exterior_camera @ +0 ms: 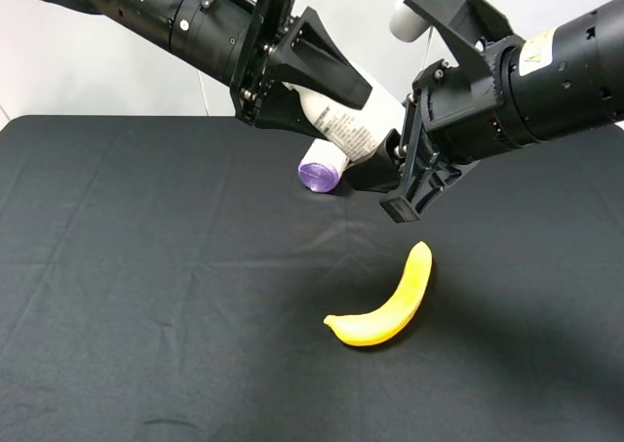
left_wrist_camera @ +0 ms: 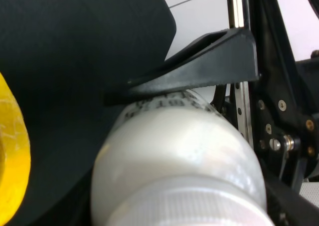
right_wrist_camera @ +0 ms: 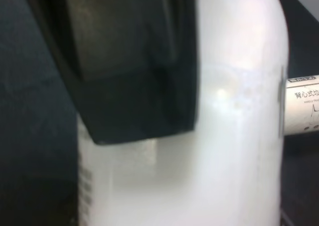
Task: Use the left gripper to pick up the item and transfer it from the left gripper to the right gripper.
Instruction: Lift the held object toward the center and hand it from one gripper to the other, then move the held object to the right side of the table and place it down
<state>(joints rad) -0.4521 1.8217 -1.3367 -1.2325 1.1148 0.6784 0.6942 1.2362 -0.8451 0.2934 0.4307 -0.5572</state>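
Both arms meet in the upper middle of the exterior high view, above the black cloth [exterior_camera: 146,266].

Left gripper [exterior_camera: 331,102]: clenched on the item [exterior_camera: 353,128]. One broad wedge finger lies along the top of the bottle. The left wrist view shows the same: a finger pressed flat against the printed side, with the ribbed cap nearest that camera. Judged reason: the grip is taken at the cap end, so the base end sticks out free for the other arm.

Item: off the cloth, tilted, base pointing down toward the right of the frame, into the right gripper [exterior_camera: 395,174].

Right gripper: its jaws stand around the base end of the bottle. The right wrist view is filled by blurred white plastic and one black finger. Whether these jaws have clamped yet cannot be told.

Stage, as a judgement: the pick is done and the handover is underway. The left can let go only once the right has a hold.

Bystanders: white roll with purple end [exterior_camera: 323,169] lies on the cloth just below the bottle, and a banana [exterior_camera: 388,303] lies lower, right of centre. Neither is touched.
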